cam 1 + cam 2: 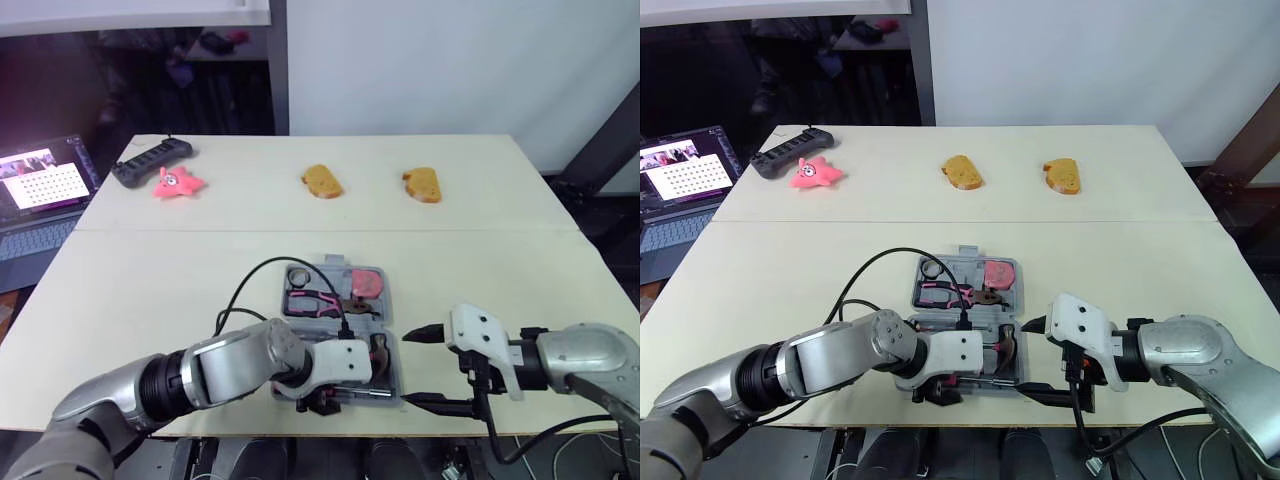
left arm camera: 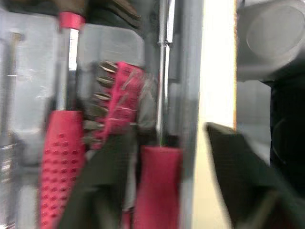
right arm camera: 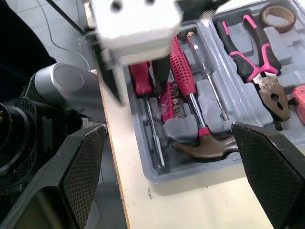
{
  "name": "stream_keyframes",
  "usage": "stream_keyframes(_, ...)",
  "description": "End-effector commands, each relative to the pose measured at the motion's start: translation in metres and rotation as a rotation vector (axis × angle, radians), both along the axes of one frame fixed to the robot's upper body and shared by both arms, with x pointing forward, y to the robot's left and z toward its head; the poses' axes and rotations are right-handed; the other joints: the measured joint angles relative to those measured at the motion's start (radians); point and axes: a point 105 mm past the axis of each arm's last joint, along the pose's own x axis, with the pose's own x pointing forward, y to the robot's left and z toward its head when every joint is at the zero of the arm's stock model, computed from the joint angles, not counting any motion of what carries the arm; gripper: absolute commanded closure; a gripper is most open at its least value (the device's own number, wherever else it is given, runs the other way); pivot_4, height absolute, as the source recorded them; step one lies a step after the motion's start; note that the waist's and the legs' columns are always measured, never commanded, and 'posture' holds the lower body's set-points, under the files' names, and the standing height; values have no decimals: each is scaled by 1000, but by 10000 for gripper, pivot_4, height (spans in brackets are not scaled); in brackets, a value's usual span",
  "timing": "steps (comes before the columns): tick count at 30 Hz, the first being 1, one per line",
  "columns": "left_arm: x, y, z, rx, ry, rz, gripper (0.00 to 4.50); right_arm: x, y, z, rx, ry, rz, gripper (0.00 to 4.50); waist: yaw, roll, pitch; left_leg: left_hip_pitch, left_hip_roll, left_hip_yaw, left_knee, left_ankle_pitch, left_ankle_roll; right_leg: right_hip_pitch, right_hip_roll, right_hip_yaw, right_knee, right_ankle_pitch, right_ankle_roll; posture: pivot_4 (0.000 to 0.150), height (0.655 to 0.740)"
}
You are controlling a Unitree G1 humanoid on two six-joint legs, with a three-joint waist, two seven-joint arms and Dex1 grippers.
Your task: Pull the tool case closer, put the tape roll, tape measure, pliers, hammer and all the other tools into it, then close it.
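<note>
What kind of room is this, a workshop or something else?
Probably a robot testing lab rather than a workshop. A plain table holds staged props: an open tool case, two bread-like pieces and a pink plush toy. A laptop showing a grid pattern sits beside it.

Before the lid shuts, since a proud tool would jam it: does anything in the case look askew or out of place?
Nothing stands out: the hammer, pliers and tape roll lie flat in the case. Only the left gripper straddles its near wall, one finger inside.
</note>
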Motion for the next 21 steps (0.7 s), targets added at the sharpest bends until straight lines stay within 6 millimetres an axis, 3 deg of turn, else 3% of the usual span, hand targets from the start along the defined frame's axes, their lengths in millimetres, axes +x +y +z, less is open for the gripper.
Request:
stream_keyframes(1, 11, 5, 10, 3, -74, 17, 788, -2, 5, 4, 18, -9, 22, 0, 0, 0, 0, 0, 0, 0, 0, 0, 0, 0, 0, 0, 0, 0, 0, 1500, 7400)
stream_keyframes(7, 11, 9, 27, -25, -91, 17, 788, -1, 6, 5, 27, -11, 21, 0, 0, 0, 0, 0, 0, 0, 0, 0, 0, -1, 0, 0, 1, 0, 0, 1500, 7400)
stream_keyframes(14, 13, 30, 41, -105, -52, 82, 788, -1, 6, 4, 27, -15, 6, 0, -3, 0, 0, 0, 0, 0, 0, 0, 0, -1, 1, 0, 1, 0, 0, 1500, 7400)
stream_keyframes(17, 13, 35, 38, -198, -43, 91, 8642, -1, 6, 3, 26, -15, 0, 0, -1, 0, 0, 0, 1, 0, -1, 0, 0, -2, 1, 0, 1, 0, 0, 1500, 7400)
stream_keyframes(21, 10, 27, 42, -412, -47, 51, 28260, 0, 5, 3, 27, -13, -7, 0, 2, 0, 0, -1, 2, 0, 0, 0, 0, -2, 0, 0, 0, 0, -1, 1500, 7400)
